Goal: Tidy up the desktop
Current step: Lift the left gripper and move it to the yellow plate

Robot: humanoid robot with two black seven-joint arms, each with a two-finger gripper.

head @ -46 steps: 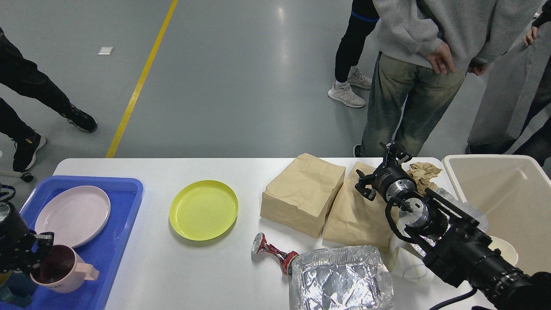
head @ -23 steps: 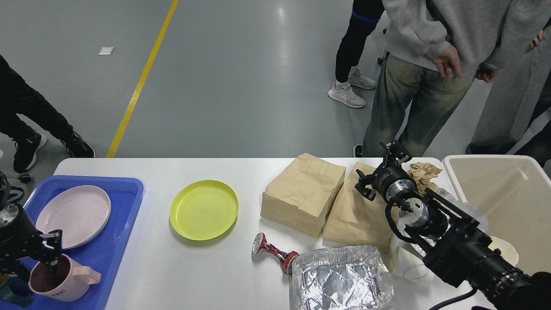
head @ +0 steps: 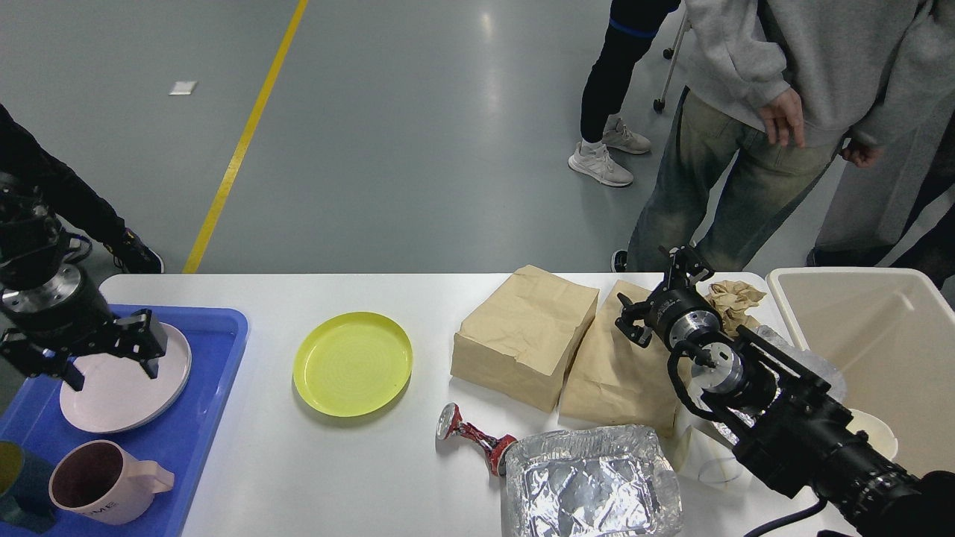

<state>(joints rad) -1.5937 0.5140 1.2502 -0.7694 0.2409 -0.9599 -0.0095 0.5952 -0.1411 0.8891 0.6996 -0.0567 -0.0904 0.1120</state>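
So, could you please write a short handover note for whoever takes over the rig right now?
Left gripper: open, empty, above the pink plate.
Right gripper: open, empty, over the paper bags.
Done: pink plate and pink mug sit in the blue tray.
Left on the desktop: yellow plate, paper bags, crushed can, foil container. Beige bin stands at right.

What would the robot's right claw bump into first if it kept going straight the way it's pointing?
Probably the brown paper bags just ahead of the right gripper, near the desktop's far edge. The gripper points away and slightly left, so it might pass above the bags; depth is hard to judge from one view.
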